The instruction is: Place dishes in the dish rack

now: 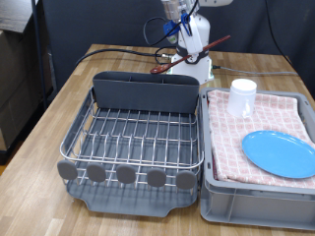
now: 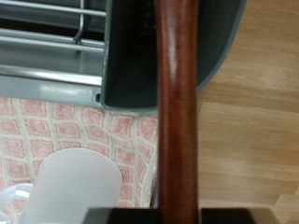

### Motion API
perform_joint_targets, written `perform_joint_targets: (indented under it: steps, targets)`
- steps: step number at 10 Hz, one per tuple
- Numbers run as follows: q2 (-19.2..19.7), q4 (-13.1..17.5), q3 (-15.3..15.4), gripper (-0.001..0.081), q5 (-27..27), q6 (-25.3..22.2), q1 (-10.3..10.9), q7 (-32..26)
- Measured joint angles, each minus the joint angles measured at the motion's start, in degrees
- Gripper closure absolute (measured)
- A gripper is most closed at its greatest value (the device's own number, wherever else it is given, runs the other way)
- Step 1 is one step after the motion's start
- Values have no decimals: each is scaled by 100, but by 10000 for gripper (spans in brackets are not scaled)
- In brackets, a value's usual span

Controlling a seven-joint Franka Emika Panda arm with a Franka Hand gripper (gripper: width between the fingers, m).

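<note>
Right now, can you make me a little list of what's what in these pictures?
gripper: up above the far end of the dish rack, holding the wooden spoon
wooden spoon: between the gripper's fingers, over the utensil trough's corner
utensil trough: tall, grey, at the rack's far end
dish rack: nothing on its wire grid
cup: upside down on the checked cloth
plate: lying flat on the cloth, apart from the cup
crate: beside the rack, on the exterior view's right

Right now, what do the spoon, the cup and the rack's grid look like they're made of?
Spoon, held up in the pincer: probably wood, reddish-brown with a faint grain and soft sheen.
Cup: white and matte, plastic or ceramic; I cannot tell which.
Dish rack grid: likely metal wire, thin silvery rods with glints.
</note>
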Motion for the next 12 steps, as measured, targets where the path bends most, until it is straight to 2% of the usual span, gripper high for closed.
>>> perform_joint_targets:
  steps: [6,12]
  targets:
    - [261,0,-569,711,211,-113,6,-421]
    - [865,46,-1167,711,334,288,11,-1250]
